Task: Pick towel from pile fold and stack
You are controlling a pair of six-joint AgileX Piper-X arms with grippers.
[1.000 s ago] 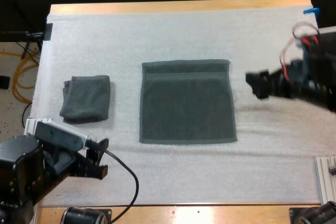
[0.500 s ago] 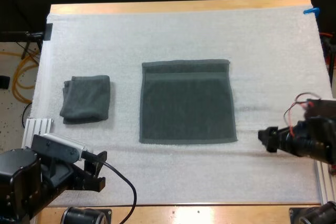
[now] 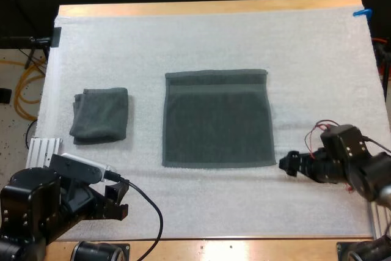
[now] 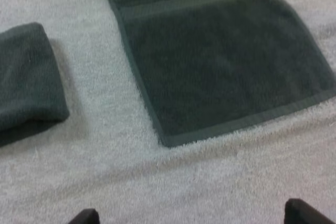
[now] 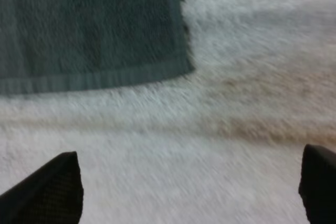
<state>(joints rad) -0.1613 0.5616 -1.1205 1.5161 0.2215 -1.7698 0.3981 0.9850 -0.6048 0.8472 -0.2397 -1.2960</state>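
The wooden worktop (image 3: 208, 8) carries a white fleecy mat (image 3: 201, 35) over nearly all its surface. In the middle of the mat a dark grey-green towel (image 3: 218, 120) lies spread flat and square, with its banded hem on the far side. Well to its left sits a smaller folded towel (image 3: 101, 114). The right claw (image 3: 288, 164) hangs low just beside the spread towel's near right corner, fingers wide apart and holding nothing. The left claw (image 3: 117, 197) is also agape and empty, near the mat's front edge and farther from the near left corner.

The risk, I'd say, is a pinch that lands short and gathers mat pile instead of hem, or one corner rising alone and skewing the fold.
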